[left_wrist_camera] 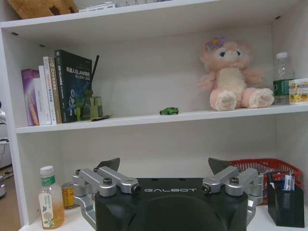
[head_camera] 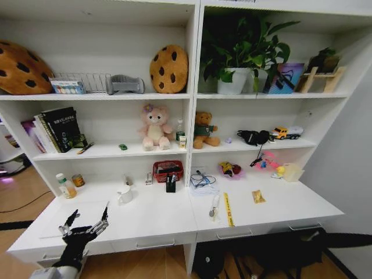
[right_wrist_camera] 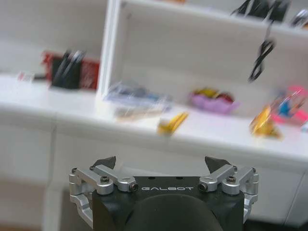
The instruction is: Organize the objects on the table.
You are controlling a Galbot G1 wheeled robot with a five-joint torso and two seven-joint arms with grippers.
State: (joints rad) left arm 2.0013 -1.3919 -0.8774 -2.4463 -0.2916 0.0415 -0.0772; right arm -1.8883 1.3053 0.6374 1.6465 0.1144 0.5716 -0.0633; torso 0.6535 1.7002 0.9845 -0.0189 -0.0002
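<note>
- Left gripper (head_camera: 86, 222): jaws spread wide, holding nothing; it hovers over the left end of the desk (head_camera: 157, 224), above the front edge.
- Right gripper (right_wrist_camera: 160, 166): jaws spread wide, empty, held low in front of the desk, facing the ruler.
- Mug (head_camera: 125, 194): one, left of centre on the desk. Judged rigid, breakable and smooth; grip across the rim or body.
- Ruler (head_camera: 228, 209): one, lying flat right of centre. Judged thin, light and stiff; hard to get under, so pinch it across its width.
- Gold packet (head_camera: 258, 196): one, puffed up, right of the ruler. Judged light and crinkly; pinch an edge.
- Bottles (head_camera: 65, 185): one tall bottle and one small jar at the left rear. Judged light and slippery; grip mid-body.
</note>
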